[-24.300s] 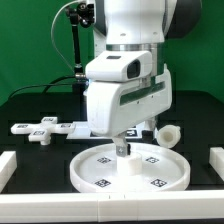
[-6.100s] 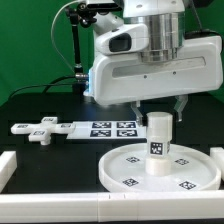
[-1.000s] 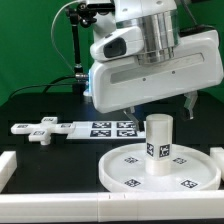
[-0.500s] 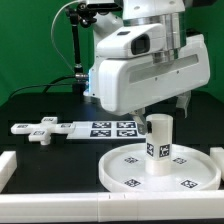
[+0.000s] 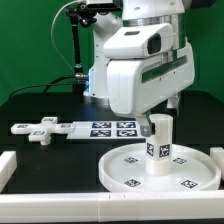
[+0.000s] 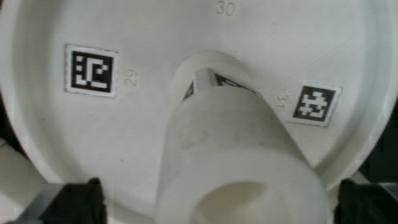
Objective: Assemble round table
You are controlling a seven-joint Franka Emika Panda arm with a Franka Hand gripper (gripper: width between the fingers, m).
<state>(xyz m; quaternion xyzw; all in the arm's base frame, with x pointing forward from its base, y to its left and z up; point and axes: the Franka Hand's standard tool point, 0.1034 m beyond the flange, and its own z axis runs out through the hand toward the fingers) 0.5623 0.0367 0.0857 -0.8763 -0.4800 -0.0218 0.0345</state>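
The round disc (image 5: 128, 168) lies flat at the front on the exterior view's right, markers facing up. The short cylinder leg (image 5: 158, 145) stands upright at its middle. My gripper (image 5: 161, 116) hangs right over the leg's top, open, one finger on each side and not touching it. In the wrist view the leg (image 6: 240, 150) rises between the dark fingers (image 6: 80, 200), with gaps on both sides, above the disc (image 6: 160, 50). The cross-shaped foot piece (image 5: 40, 129) lies flat on the exterior view's left.
The marker board (image 5: 108, 128) lies behind the disc, between the foot piece and the arm. White border bars run along the front (image 5: 50, 210), the left (image 5: 8, 165) and the right (image 5: 216, 158). A black stand (image 5: 78, 50) rises at the back.
Over the last second my wrist has turned about its upright axis above the leg. The leg and disc have stayed put. Much earlier the disc lay further left.
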